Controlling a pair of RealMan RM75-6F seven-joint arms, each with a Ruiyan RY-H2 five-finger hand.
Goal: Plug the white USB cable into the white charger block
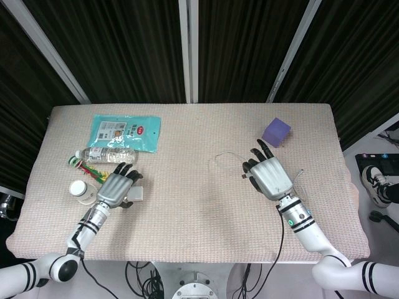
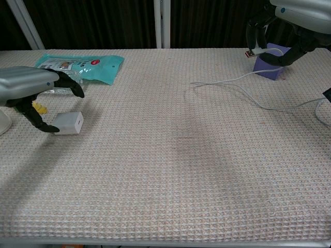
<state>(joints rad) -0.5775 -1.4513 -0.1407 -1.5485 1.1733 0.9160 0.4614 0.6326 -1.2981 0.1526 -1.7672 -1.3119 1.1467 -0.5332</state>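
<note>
Your right hand is pinching the plug end of the cable above the table. Your left hand is hovering, fingers spread, over the charger near the table's left side.

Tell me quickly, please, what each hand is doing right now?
Left hand: open, fingers around the white charger block, not gripping it.
Right hand: pinching the white USB cable near its plug.

table cloth showing beige waffle weave | charger block and USB cable showing white | cube showing purple | packet showing teal with a red spot | hands showing silver backs, black fingers: left hand, right hand | backdrop curtain showing black
</note>
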